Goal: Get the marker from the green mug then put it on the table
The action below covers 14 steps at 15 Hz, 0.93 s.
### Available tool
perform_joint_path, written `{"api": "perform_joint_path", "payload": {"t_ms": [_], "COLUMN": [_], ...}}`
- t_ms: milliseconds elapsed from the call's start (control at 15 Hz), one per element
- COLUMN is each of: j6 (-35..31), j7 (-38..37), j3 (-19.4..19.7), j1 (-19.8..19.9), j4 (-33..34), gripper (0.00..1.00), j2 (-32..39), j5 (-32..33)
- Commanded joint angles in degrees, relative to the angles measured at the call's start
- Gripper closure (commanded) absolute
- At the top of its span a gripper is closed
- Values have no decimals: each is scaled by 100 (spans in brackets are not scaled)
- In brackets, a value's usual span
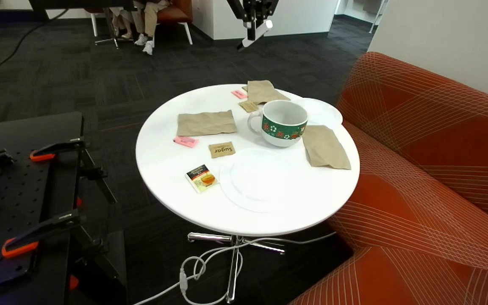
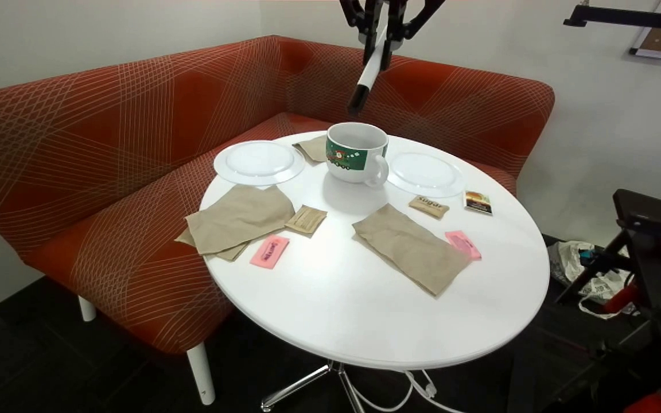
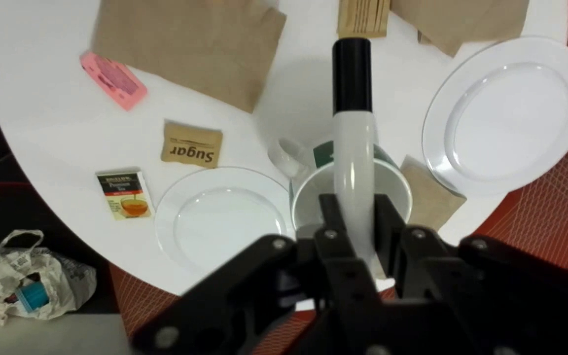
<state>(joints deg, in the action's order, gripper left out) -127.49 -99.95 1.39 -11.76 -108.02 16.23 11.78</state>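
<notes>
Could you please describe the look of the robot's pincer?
The pincer is black, with two slim, blocky fingers and angular, jointed links on either side. Small round greyish heads, perhaps screws, dot it. I can make out no cable or marking on it; the rest of the arm is out of frame.

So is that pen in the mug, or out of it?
Out: the gripper holds the marker clear of the green mug, as both exterior views show.
</notes>
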Motion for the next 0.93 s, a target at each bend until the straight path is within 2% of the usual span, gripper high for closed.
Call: {"api": "perform_joint_path", "payload": {"t_ms": [0,467,867], "j6": [-293,-964,-1963], "j7": [404,1309,1924], "j3": [-303,-604,-615], "j1": [121,128,8], "j4": [-426,-877,-1025], "gripper": [95,95,95], "j2": [-189,147,936], "j5": [-561,-1607,-1920]}}
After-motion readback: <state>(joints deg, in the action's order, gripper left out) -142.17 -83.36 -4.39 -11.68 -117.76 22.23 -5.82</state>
